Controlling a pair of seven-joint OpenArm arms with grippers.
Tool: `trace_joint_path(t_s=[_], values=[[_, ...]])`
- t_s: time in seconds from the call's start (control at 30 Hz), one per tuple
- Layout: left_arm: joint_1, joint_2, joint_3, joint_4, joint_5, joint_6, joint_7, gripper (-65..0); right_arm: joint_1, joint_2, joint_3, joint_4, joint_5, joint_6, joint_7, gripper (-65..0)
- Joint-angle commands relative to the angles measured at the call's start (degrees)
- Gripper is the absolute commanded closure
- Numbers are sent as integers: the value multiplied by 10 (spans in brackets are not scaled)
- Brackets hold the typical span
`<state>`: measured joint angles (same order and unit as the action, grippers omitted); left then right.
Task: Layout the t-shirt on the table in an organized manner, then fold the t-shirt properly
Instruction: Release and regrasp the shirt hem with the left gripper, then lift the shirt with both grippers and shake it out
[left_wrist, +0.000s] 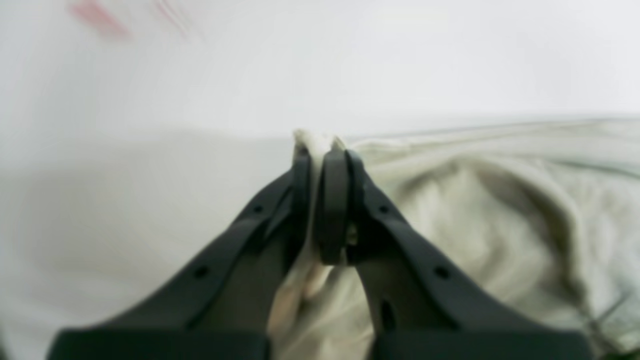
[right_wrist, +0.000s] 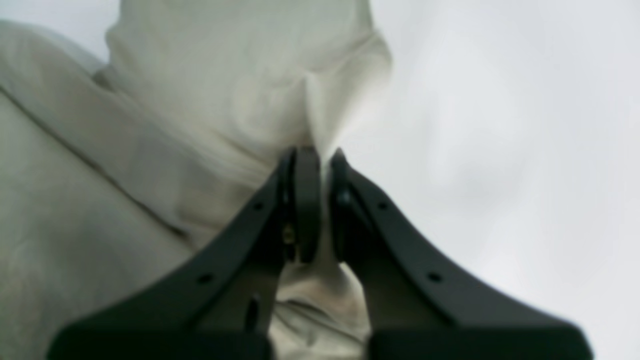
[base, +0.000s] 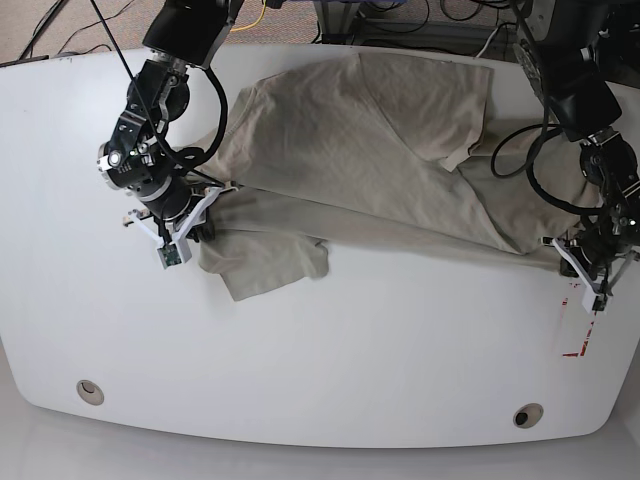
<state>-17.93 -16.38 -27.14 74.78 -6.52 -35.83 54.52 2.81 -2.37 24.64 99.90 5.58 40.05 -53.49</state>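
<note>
Shirt: we see a pale sage-grey cotton t-shirt (base: 370, 160) lying rumpled across the glossy white table (base: 330, 350).
Left gripper (left_wrist: 322, 150): fingers clamped on a cloth fold.
Right gripper (right_wrist: 320, 152): likewise pinching fabric.
Handling: we judge it light, limp, non-fragile; best held at hems or shoulders.

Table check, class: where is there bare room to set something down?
Free: the table's wide front strip between the two grommets and the t-shirt, and the corner beyond the right gripper. Crowded: the middle and back, under cloth, between both grippers.
</note>
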Motion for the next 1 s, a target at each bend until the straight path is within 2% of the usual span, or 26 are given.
trace_joint_path(t_s=[0.0, 0.3, 0.47, 0.77, 0.97], values=[[-5, -9, -2, 107, -5, -12, 22, 0, 30, 4, -11, 44, 7, -1, -12, 0], [-7, -7, 0, 257, -5, -21, 71, 0, 88, 21, -13, 76, 7, -1, -51, 0], [-22, -7, 0, 317, -6, -21, 92, 0, 127, 29, -14, 74, 7, -1, -53, 0], [-120, -7, -1, 326, -6, -19, 136, 0, 244, 70, -14, 40, 7, -1, -67, 0], [-199, -7, -1, 326, -6, -17, 141, 0, 341, 93, -15, -5, 2, -1, -89, 0]])
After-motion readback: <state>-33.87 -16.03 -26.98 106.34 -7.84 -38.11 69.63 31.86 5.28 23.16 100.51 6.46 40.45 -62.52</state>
